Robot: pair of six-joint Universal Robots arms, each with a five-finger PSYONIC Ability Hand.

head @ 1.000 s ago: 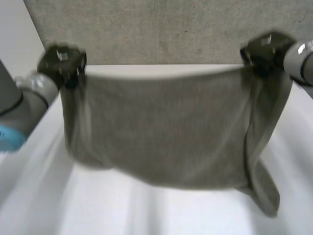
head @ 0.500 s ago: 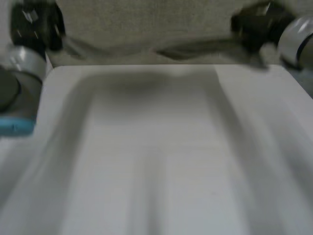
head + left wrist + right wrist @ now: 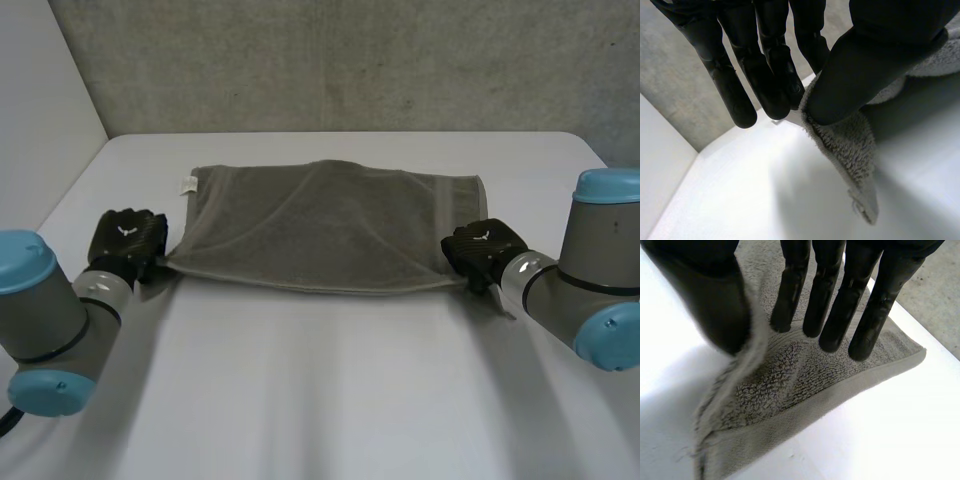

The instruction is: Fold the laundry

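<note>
A grey towel [image 3: 330,225] lies flat across the far half of the white table [image 3: 330,390], with a small white tag at its far left corner. My left hand [image 3: 125,240] is at the towel's near left corner. In the left wrist view the thumb [image 3: 855,75] pinches the towel's edge [image 3: 850,145] against the fingers. My right hand [image 3: 480,248] rests at the near right corner. In the right wrist view its fingers [image 3: 840,300] stand straight above the towel [image 3: 805,385], apart from the thumb, beside which a fold of the edge stands up.
A grey wall [image 3: 350,60] runs behind the table's far edge, and a white panel [image 3: 40,110] stands at the far left. The near half of the table is bare white surface between my two arms.
The towel hung in the air from both hands, was swung out, and now lies flat on the table. Both hands came down to its near corners. The right hand's fingers have spread.
</note>
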